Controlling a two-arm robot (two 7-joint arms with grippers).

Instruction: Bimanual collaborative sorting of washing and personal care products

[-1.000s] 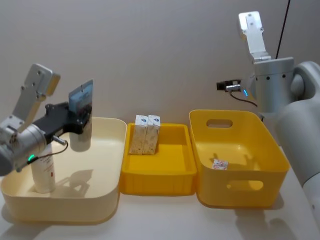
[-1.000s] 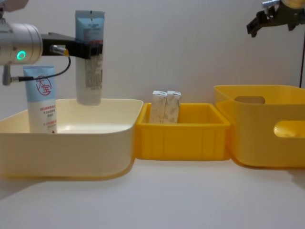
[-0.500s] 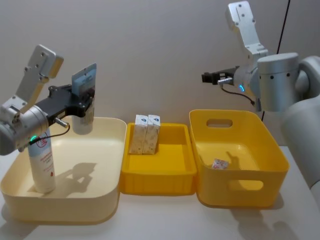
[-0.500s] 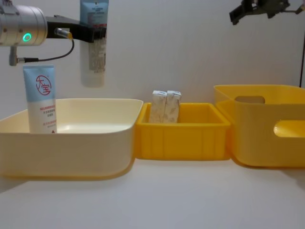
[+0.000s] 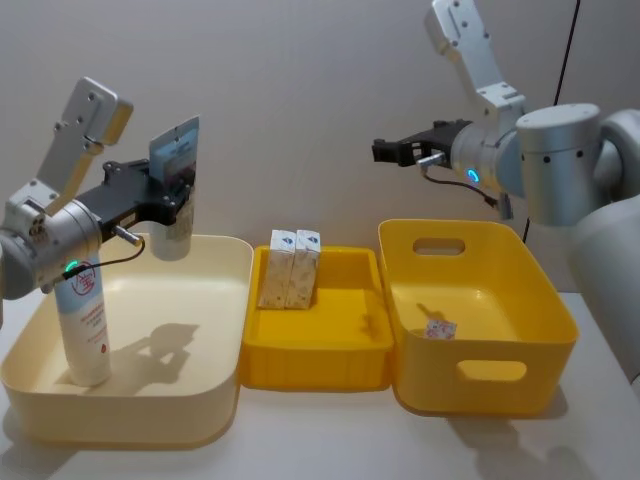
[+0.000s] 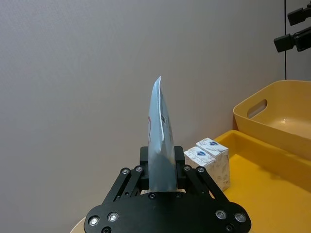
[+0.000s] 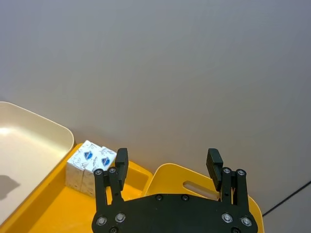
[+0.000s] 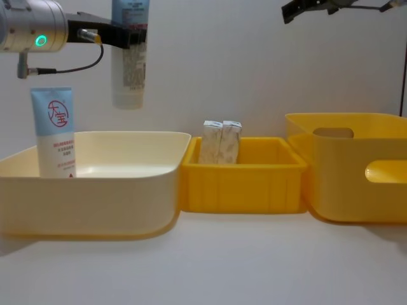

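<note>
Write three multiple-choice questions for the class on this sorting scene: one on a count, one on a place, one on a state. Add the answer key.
1. How many speckled cartons stand in the small yellow bin?
A. one
B. two
C. four

2. Where does the red-logo tube stand?
A. in the small yellow bin
B. in the cream bin
C. on the bare table

3. What is the left pincer doing?
A. hanging open and empty
B. gripping a carton
C. gripping a pale blue tube above the cream bin

Key:
1 B: two cartons stand side by side at the bin's back.
2 B: it stands upright near that bin's left wall.
3 C: the left wrist view shows the fingers closed on the tube.

The right pincer is open and held high.
</note>
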